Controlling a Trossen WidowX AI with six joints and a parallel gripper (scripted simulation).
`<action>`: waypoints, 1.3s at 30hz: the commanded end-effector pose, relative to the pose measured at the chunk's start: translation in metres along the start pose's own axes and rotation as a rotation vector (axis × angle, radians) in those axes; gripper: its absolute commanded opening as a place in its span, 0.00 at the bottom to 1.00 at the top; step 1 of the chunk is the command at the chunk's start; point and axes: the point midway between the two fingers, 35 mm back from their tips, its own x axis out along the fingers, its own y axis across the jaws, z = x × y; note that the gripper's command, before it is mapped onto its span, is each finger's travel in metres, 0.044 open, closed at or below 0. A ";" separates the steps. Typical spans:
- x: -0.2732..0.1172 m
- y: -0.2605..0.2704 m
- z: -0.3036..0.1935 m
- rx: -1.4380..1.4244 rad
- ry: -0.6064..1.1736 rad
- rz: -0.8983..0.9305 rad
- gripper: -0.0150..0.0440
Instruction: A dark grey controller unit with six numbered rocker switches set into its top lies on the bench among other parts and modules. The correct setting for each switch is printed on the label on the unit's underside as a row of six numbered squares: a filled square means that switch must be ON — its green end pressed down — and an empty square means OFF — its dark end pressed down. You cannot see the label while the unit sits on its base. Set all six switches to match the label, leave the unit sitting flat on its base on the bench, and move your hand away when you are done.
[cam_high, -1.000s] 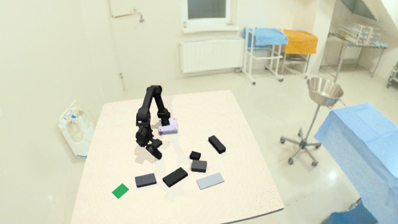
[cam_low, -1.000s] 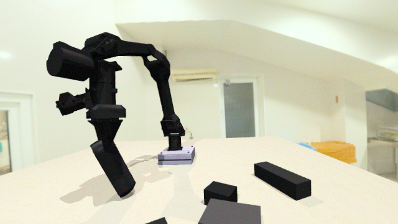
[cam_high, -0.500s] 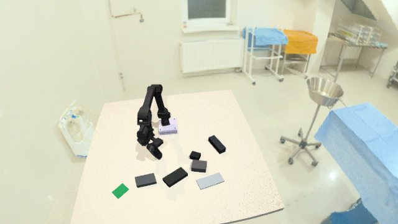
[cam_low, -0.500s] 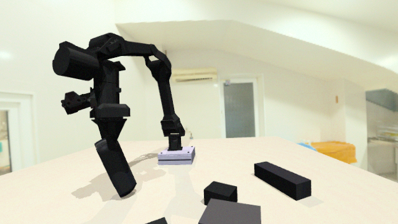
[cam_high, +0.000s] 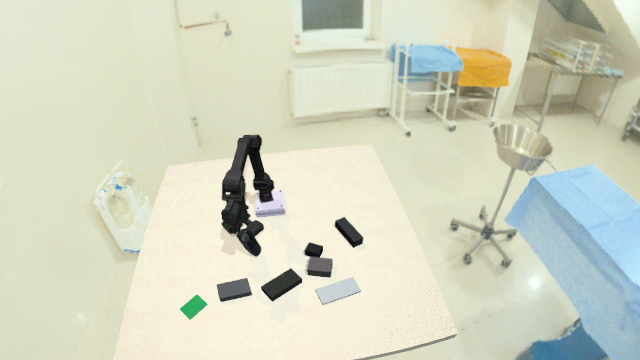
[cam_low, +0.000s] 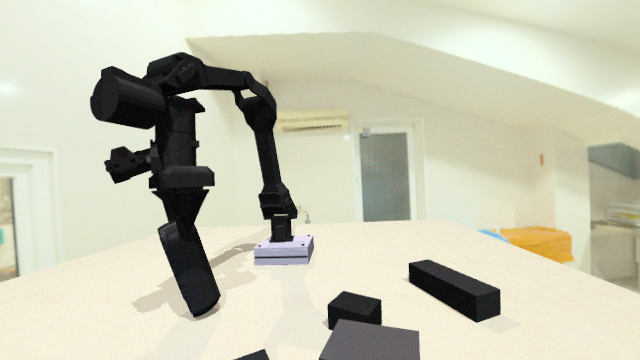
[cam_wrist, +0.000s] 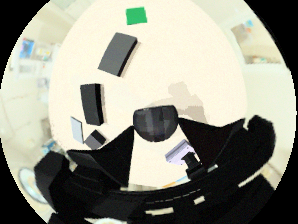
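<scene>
A pale bench (cam_high: 350, 190) (cam_low: 360, 250) (cam_wrist: 165, 55) fills the room's foreground. The gripper (cam_high: 249, 234) (cam_low: 187, 231) (cam_wrist: 156, 124) seems clamped on a dark rounded slab, probably the controller unit (cam_high: 251, 244) (cam_low: 192, 275) (cam_wrist: 155, 129), which hangs tilted just below the fingers. In the top view its long axis runs from eleven o'clock to five, low end at five; whether that end touches the bench I can't tell. Neither switches nor label can be read. Setting it flat would mean levelling that axis first. Around the jaws in that view, the lilac base (cam_high: 278, 212) (cam_low: 283, 258) (cam_wrist: 175, 153) sits at one o'clock, the black block (cam_high: 281, 284) (cam_wrist: 91, 104) at five, the dark grey block (cam_high: 234, 289) (cam_wrist: 118, 54) between six and seven. Nearby, those two blocks could crowd a swing towards six.
</scene>
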 end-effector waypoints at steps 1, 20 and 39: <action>0.002 -0.001 -0.008 0.004 0.018 -0.005 0.83; 0.001 0.000 -0.023 0.004 0.019 -0.004 0.83; 0.002 0.000 -0.039 0.004 0.021 -0.004 0.83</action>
